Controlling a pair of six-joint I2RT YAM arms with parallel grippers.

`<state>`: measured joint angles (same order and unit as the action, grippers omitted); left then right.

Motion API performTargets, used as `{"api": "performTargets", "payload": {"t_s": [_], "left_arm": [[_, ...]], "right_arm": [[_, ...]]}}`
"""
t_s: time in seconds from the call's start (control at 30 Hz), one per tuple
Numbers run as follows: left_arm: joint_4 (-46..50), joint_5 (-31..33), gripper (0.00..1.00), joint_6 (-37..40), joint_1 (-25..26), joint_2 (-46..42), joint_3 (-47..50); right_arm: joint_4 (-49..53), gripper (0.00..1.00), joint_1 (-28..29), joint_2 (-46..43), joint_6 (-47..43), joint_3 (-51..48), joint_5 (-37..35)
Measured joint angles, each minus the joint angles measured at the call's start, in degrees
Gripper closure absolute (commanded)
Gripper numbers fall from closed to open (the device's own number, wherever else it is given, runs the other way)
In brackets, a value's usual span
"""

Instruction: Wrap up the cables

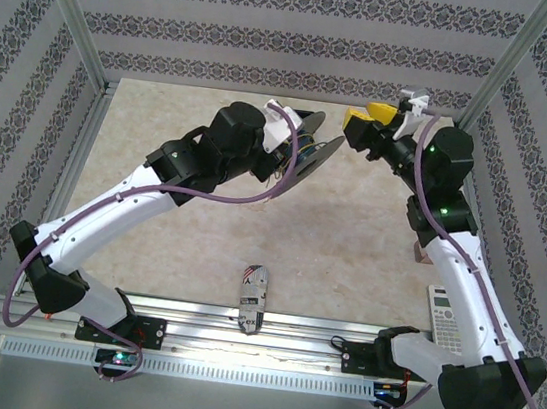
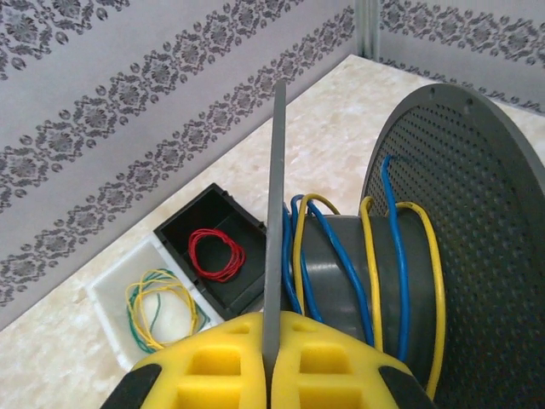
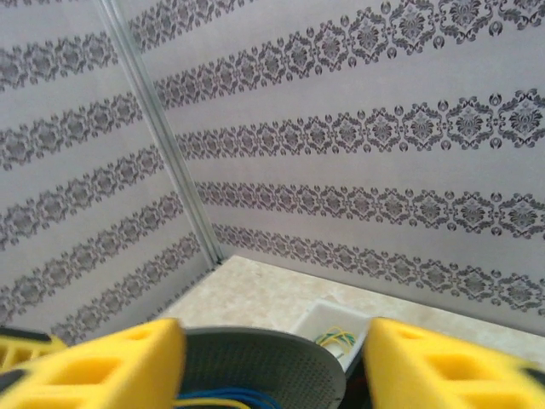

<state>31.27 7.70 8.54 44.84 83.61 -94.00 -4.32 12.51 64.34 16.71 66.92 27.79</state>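
**Arms, 2.**
- The left fingers (image 2: 213,366), one yellow pair, are clenched on the thin near flange of the spool. The flange edge stands upright between them.
- The right fingers (image 3: 443,366), one yellow pair, are spread wide and grasp nothing. They are raised near the far right corner, just beside the spool, whose rim shows between them.

**Spool (image 2: 341,247), 1.** It is grey with two round flanges, and the far one is perforated. The left arm holds it above the far middle of the surface (image 1: 349,245).

**Yellow cable (image 2: 371,273).** It is wound on the spool hub, with three passes visible across it. Four passes of blue wire (image 2: 398,256) lie among them.

**Trays, 2.** They touch side by side on the surface, against the patterned wall.
- The black tray (image 2: 183,223) holds one coil of red wire (image 2: 215,254).
- The white tray (image 2: 102,298) holds one loose coil of yellow and green wire (image 2: 157,300).

**Calculator (image 1: 443,318), 1.** It lies flat at the near right, beside the right arm.

**Small patterned packet (image 1: 253,300), 1.** It sits at the near edge between the two arm bases. What it is cannot be told.
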Motion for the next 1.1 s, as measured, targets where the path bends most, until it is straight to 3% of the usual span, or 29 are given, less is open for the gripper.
{"api": "performTargets", "payload": {"t_s": [0.1, 0.2, 0.47, 0.67, 1.1], "left_arm": [[0.8, -6.2, 1.00, -3.1, -2.5, 0.0, -0.9], [1.4, -14.8, 1.00, -7.5, -7.2, 0.0, -2.4], [0.2, -34.9, 1.00, -18.7, -16.6, 1.1, -6.0], [-9.7, -49.0, 1.00, -30.3, -21.1, 1.6, -1.3], [-20.2, -57.6, 1.00, -40.0, -22.6, 4.2, 2.3]], "right_arm": [[1.1, 0.10, -0.5, -2.0, -0.7, -1.4, 2.6], [1.1, 0.05, -1.8, -4.5, -0.9, -3.5, 6.7], [-1.5, 0.02, -6.8, -9.1, 1.9, -8.7, 19.5], [-5.4, 0.02, -8.7, -8.4, 7.6, -11.0, 25.7], [-11.5, 0.09, -8.7, -6.7, 13.8, -11.6, 30.6]]}}
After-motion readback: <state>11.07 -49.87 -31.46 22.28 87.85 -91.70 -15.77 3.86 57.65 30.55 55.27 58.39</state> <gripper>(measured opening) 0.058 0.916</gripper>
